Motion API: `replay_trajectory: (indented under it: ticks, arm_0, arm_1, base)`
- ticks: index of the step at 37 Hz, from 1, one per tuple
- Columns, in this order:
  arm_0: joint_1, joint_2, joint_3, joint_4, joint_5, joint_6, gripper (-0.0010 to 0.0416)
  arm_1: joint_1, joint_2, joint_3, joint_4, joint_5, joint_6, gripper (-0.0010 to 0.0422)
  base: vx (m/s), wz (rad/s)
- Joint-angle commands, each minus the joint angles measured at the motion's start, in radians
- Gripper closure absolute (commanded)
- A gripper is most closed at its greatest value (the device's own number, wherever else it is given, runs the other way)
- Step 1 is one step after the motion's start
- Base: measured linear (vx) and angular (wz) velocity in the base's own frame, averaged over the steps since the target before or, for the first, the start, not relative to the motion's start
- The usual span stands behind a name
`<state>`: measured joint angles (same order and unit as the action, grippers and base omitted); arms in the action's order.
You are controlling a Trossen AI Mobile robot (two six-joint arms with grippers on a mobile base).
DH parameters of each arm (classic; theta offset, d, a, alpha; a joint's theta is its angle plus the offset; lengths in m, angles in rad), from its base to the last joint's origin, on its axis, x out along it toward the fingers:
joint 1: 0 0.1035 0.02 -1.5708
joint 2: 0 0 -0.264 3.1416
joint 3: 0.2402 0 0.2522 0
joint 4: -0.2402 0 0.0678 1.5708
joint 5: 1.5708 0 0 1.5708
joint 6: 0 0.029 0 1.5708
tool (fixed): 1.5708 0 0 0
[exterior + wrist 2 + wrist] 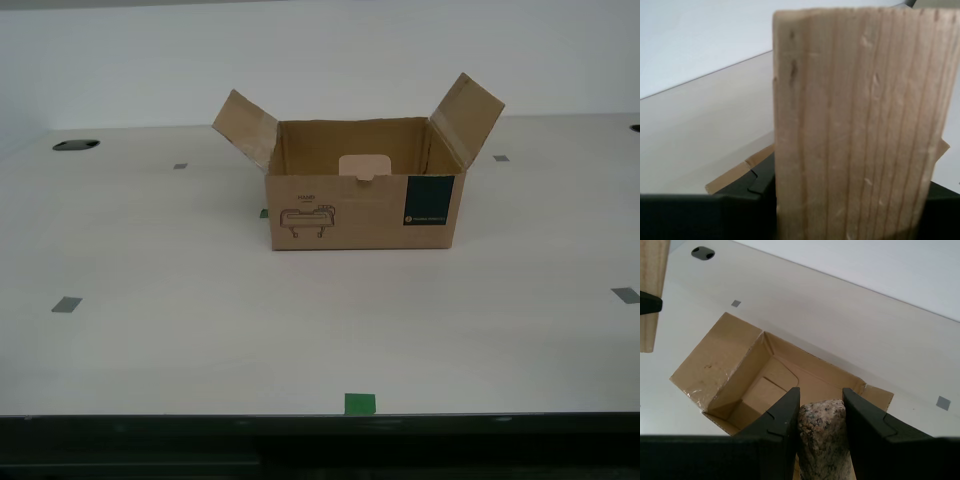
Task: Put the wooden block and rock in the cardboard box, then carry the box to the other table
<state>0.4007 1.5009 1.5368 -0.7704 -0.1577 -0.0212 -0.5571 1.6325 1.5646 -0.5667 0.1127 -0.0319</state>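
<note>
1. The wooden block (pixel 860 125) fills my second gripper's view, clamped at its lower end; rigid, light.
2. My first gripper (pixel 821 412) pinches the rock (pixel 824 437) above the open cardboard box (pixel 765 385); rough, dense, unlikely to slip.

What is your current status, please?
First end effector holds rock above open cardboard box. Second end effector holds wooden block. Nothing blocking.

The print on the cardboard box (pixel 365 205) and its teal label (pixel 429 200) is too small to read.
</note>
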Motion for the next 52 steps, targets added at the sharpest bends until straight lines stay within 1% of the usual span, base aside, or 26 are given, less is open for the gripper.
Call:
replay_trajectory:
  ticks: [1,6,9,16,25,28,31,36,39,43,47,52]
  arm_0:
    - [0.014,0.015,0.001,0.008,-0.003,0.004,0.0407]
    - [0.029,0.027,-0.007,0.021,-0.003,0.010,0.0407]
    - [0.035,0.031,-0.031,0.043,-0.003,0.016,0.0407]
    - [0.040,0.031,-0.138,0.131,-0.003,0.029,0.0407]
    - [0.043,0.031,-0.248,0.238,-0.008,0.040,0.0407]
    - [0.045,0.031,-0.282,0.279,-0.008,0.040,0.0407]
    - [0.046,0.031,-0.318,0.325,-0.010,0.041,0.0407]
    - [0.046,0.031,-0.370,0.396,-0.010,0.049,0.0407]
    - [0.046,0.032,-0.395,0.425,-0.010,0.049,0.0407]
    - [0.046,0.032,-0.441,0.499,-0.010,0.049,0.0407]
    - [0.046,0.032,-0.480,0.555,-0.010,0.051,0.0407]
    - [0.046,0.032,-0.519,0.598,-0.009,0.055,0.0407]
  arm_1:
    - [-0.002,0.000,-0.029,0.026,0.006,-0.013,0.0413]
    - [-0.002,0.000,-0.068,0.047,0.006,-0.015,0.0413]
    - [-0.004,0.000,-0.092,0.078,0.006,-0.021,0.0413]
    - [-0.005,0.000,-0.139,0.126,0.005,-0.028,0.0413]
    - [-0.007,0.001,-0.198,0.156,0.005,-0.043,0.0413]
    - [-0.007,0.027,-0.200,0.165,0.008,-0.047,0.0413]
    - [-0.013,0.064,-0.193,0.168,0.033,-0.055,0.0413]
    - [-0.018,0.131,-0.173,0.169,0.034,-0.055,0.0413]
    - [-0.019,0.165,-0.164,0.169,0.034,-0.055,0.0413]
    - [-0.019,0.212,-0.154,0.172,0.036,-0.055,0.0413]
    - [-0.024,0.258,-0.139,0.173,0.060,-0.056,0.0413]
    - [-0.035,0.316,-0.116,0.173,0.061,-0.055,0.0413]
  base:
    - [0.000,0.000]
    - [0.000,0.000]
    - [0.000,0.000]
    - [0.000,0.000]
    - [0.000,0.000]
    - [0.000,0.000]
    - [0.000,0.000]
    - [0.000,0.000]
    - [0.000,0.000]
    - [0.000,0.000]
    - [0.000,0.000]
    - [0.000,0.000]
